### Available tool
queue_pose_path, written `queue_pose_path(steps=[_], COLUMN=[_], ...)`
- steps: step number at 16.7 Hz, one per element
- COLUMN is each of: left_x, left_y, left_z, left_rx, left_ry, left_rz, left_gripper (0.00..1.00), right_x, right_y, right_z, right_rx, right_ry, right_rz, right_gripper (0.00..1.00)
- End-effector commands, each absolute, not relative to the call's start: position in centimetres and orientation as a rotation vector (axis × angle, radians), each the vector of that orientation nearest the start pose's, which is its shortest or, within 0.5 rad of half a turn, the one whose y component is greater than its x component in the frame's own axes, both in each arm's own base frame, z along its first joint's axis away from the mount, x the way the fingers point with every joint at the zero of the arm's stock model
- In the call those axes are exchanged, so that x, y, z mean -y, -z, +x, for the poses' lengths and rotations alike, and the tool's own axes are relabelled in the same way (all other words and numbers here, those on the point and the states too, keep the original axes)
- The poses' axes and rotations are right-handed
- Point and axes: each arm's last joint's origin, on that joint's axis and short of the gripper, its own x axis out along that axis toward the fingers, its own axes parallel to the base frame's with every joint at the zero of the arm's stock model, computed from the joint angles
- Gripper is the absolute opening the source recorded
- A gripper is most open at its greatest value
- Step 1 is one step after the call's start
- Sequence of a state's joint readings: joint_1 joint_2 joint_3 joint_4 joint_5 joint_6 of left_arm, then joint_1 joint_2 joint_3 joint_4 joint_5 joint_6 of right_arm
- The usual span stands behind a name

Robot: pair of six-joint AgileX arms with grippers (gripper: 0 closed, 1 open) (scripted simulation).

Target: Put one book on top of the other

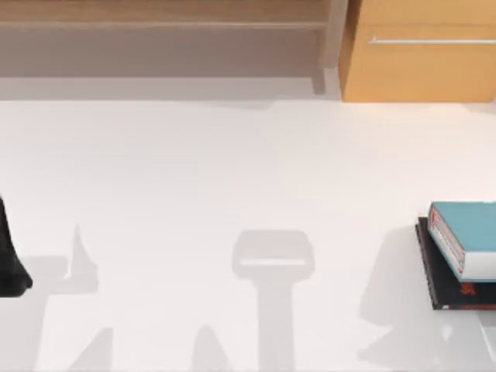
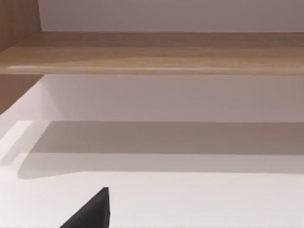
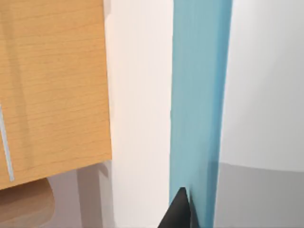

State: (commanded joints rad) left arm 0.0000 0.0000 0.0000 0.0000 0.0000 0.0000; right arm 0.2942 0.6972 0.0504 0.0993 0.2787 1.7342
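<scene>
Top view first: we see the teal book (image 1: pixel 473 232) lying on the black book (image 1: pixel 449 291) at the table's (image 1: pixel 232 178) right edge, so the stacking looks done. Our left arm (image 1: pixel 9 260) sits parked at the left edge. A wooden shelf (image 1: pixel 163 31) and a drawer cabinet (image 1: pixel 418 54) stand behind; we see nothing in the shelf.

Left wrist view: a dark fingertip (image 2: pixel 90 213) over bare table; we cannot tell the jaws' state.

Right wrist view: our right gripper's fingertip (image 3: pixel 179 211) sits against the teal book's cover (image 3: pixel 199 95); we cannot tell whether it grips. We judge the hardcover stiff, fairly heavy and smooth, best held across its thickness.
</scene>
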Motion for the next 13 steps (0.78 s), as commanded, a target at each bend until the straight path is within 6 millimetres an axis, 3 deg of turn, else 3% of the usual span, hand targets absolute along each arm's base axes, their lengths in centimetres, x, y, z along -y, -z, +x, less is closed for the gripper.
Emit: queue_pose_path(steps=[9, 13], left_x=[0.12, 0.12], left_y=[-16.0, -16.0], left_z=[10.57, 10.57], left_rx=[0.0, 0.0], left_ry=[0.0, 0.0], left_rz=[0.0, 0.0], left_gripper=[1.0, 1.0], right_x=[-3.08, -3.08], right_y=[-11.64, -11.64], right_z=[13.98, 13.98], right_rx=[-0.389, -0.389], right_ry=[0.432, 0.432], right_rz=[1.534, 1.534], right_gripper=[0.0, 0.3])
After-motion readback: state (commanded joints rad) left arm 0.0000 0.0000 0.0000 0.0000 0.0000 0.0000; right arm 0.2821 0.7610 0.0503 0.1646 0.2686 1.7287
